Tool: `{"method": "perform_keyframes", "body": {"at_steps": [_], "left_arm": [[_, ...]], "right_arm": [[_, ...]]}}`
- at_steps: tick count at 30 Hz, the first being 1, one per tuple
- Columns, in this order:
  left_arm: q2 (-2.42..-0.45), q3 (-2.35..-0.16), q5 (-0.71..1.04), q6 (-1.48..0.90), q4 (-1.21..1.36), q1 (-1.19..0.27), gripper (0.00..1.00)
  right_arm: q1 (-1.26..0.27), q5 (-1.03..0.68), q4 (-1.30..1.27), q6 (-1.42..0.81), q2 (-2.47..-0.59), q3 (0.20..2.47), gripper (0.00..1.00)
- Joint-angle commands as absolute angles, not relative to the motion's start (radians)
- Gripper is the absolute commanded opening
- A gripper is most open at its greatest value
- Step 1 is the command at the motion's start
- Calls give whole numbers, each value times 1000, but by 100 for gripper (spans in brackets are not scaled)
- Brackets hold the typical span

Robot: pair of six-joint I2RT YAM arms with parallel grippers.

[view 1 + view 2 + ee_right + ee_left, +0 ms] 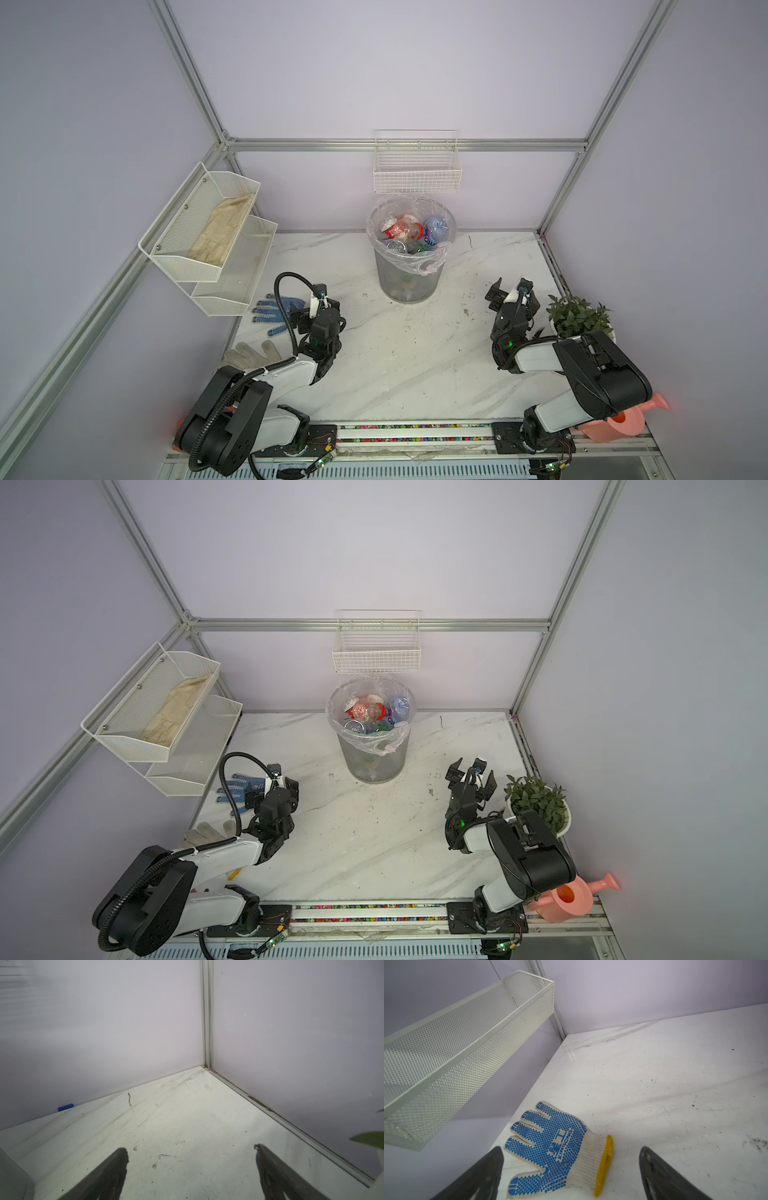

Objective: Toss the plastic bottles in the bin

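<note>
The bin (409,274) (372,760), grey mesh lined with a clear bag, stands at the back middle of the marble table. Several plastic bottles (415,235) (376,715) with red, blue and green labels are piled inside it, up to the rim. My left gripper (305,309) (257,789) (572,1148) hangs open and empty over a blue-dotted glove (550,1151), left of the bin. On the bin's right, my right gripper (512,291) (473,771) (190,1148) is open above bare tabletop. The bin's mesh wall (10,1178) shows at the edge of the right wrist view.
The blue-dotted glove (272,311) and a white glove (253,353) lie at the table's left edge. Two white mesh shelves (199,224) jut from the left wall and a wire basket (415,170) hangs above the bin. A potted plant (577,318) and pink watering can (619,424) stand at right.
</note>
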State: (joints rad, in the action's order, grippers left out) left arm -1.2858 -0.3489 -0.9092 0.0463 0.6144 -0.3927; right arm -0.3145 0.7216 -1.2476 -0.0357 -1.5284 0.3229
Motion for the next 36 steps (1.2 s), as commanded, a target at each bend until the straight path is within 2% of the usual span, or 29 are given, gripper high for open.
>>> {"method": "perform_keyframes", "body": {"at_steps": [1, 16, 19, 22, 28, 35, 36], "left_arm": [[-1290, -320, -910, 63, 701, -383, 100], [-1381, -262, -911, 150, 1043, -361, 100], [-1398, -258, -907, 160, 1084, -357, 100], [-1405, -232, -898, 173, 1159, -356, 100], [-1465, -210, -883, 200, 1295, -354, 100], [-1456, -191, -844, 183, 1317, -354, 100], [-1455, -182, -842, 183, 1329, -354, 100]], "right_arm": [[-306, 745, -1343, -31, -1543, 323, 97], [-276, 742, -1459, 0, -1614, 320, 97], [-253, 720, -1837, 101, -1788, 270, 97], [-270, 675, -1725, 48, -1738, 258, 97], [-267, 622, -1865, 94, -1790, 225, 98], [-267, 420, -1869, 150, -1861, 242, 97], [-268, 434, -1868, 176, -1865, 252, 97]]}}
